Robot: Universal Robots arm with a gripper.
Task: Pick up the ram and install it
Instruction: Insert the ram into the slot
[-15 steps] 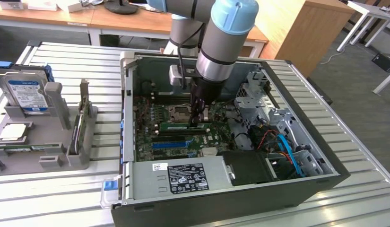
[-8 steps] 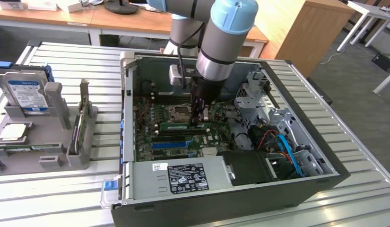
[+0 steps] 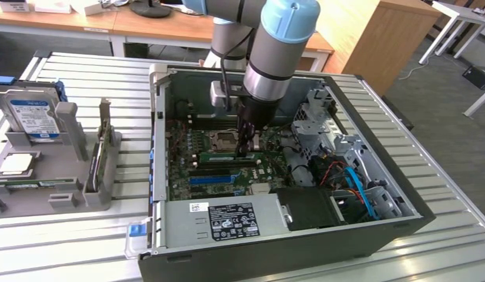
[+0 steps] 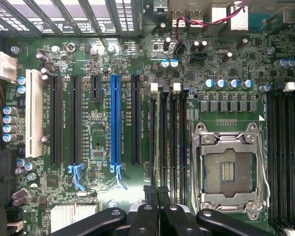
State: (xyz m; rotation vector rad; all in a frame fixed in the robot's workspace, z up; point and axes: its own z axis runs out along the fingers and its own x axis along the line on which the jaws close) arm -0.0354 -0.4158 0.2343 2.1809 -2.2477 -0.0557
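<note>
Power supply (image 3: pixel 226 218) sits along the 6 o'clock edge of the open case (image 3: pixel 159 117). Beyond it is the blue slot (image 3: pixel 214 179), then the ram (image 3: pixel 223 157), standing on edge in a black slot at 6 o'clock of the CPU socket (image 3: pixel 226 140). Gripper (image 3: pixel 244 151) points straight down at the ram's 3 o'clock end with its fingers pressed together. Cannot tell whether they pinch the board or only bear on its top edge. Grey holder (image 3: pixel 70 200) with hard drive (image 3: pixel 32 117) stands at 9 o'clock of the case.
</note>
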